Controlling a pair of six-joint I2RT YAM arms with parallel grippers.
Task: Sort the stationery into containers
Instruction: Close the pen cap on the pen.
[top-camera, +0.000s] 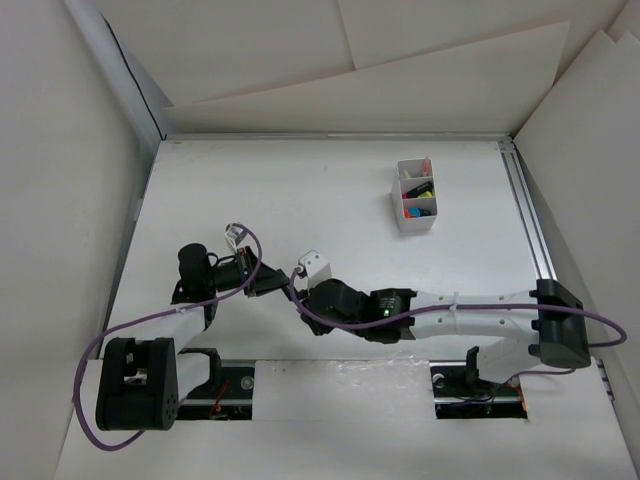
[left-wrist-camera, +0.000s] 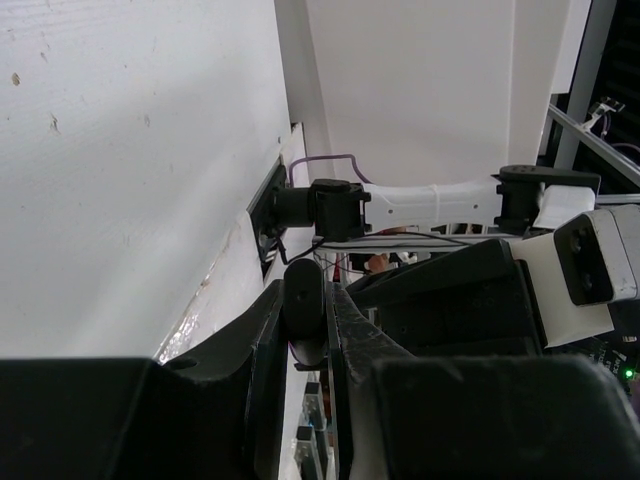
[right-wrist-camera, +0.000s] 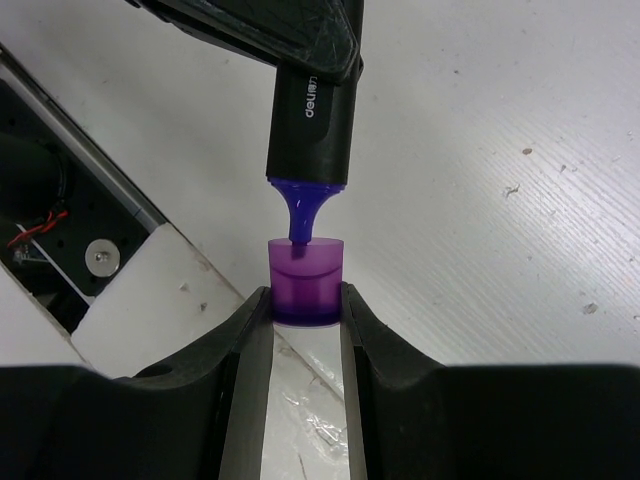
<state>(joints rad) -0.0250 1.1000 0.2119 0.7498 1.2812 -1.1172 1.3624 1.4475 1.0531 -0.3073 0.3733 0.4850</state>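
Both loaded: left pincer (left-wrist-camera: 305, 322) clamps black-barrelled purple highlighter (right-wrist-camera: 310, 125), right pincer (right-wrist-camera: 305, 308) pinches round purple cap (right-wrist-camera: 305, 278); off-centre nib could skid.

Robot lab: white boards (top-camera: 450, 60) around table (top-camera: 300, 200)

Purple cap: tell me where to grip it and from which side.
Pinch the cap across its round wall near the closed end, coming from behind that end, as the right gripper does. Its open mouth faces the highlighter tip and should stay clear.
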